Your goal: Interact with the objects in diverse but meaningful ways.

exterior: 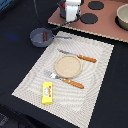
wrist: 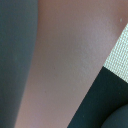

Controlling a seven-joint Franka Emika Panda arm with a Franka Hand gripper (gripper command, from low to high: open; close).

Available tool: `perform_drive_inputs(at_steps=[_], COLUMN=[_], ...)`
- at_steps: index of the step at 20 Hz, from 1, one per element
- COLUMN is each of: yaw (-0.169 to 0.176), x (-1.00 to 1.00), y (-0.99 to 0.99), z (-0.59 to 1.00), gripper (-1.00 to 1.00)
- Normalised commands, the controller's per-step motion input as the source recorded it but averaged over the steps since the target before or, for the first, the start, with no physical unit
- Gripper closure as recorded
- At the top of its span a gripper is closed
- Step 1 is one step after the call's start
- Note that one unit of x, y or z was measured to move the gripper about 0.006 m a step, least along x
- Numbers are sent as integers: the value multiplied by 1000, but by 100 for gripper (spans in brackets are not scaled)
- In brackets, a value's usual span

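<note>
Yellow block lies on woven placemat, dark table.

Mat: a pale woven placemat lies on the dark worktop.
Plate: a round tan plate sits in the middle of it.
Block: a yellow block near the mat's front corner.
Pot: a dark grey pot beside the mat, below the end effector.

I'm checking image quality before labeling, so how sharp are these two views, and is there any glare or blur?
Exterior view: soft and low in detail, evenly lit, no strong glare; the plate, fork and yellow block are still recognizable. Wrist view: very close and blurred, showing only broad bands of grey, pinkish brown and black plus a corner of the woven mat; no end effector is visible there.
</note>
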Motion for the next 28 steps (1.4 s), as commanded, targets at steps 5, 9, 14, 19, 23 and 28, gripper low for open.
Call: perform_drive_inputs(at_steps=[5, 9, 14, 19, 23, 28], yaw=[15, 0, 2, 0, 3, -26], x=[-165, -281, -293, -227, -87, 89], y=[-38, -87, -182, -109, -18, 97], z=[529, 211, 153, 42, 226, 813], gripper=[100, 100, 100, 100, 100, 100])
